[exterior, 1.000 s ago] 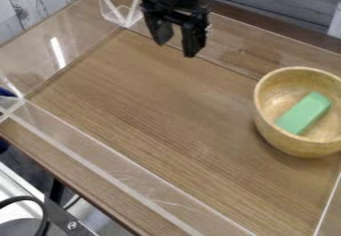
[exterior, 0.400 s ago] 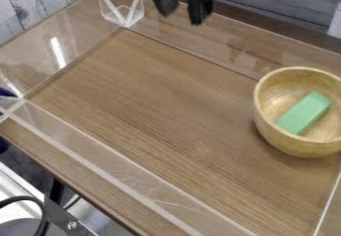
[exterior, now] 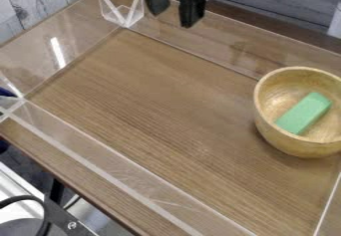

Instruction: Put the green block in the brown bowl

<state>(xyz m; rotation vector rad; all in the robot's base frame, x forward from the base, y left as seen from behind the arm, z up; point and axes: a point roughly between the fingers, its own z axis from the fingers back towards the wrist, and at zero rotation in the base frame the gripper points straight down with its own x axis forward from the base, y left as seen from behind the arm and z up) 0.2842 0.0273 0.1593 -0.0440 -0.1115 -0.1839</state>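
The green block [exterior: 306, 113] lies tilted inside the brown bowl [exterior: 270, 85], which stands at the right side of the wooden table. My gripper [exterior: 174, 5] hangs at the top of the camera view, far to the upper left of the bowl, pointing down. Its black fingers [exterior: 192, 8] stand apart with nothing between them, so it is open. The upper part of the hand is cut off by the frame's top edge.
A clear acrylic wall [exterior: 80, 140] rims the wooden table [exterior: 147, 101] on all sides, with a clear bracket [exterior: 123, 9] at the back left corner next to the gripper. A black cable [exterior: 27, 215] lies outside at the lower left.
The gripper has risen toward the top of the view, staying open and empty. The block and bowl have not moved.
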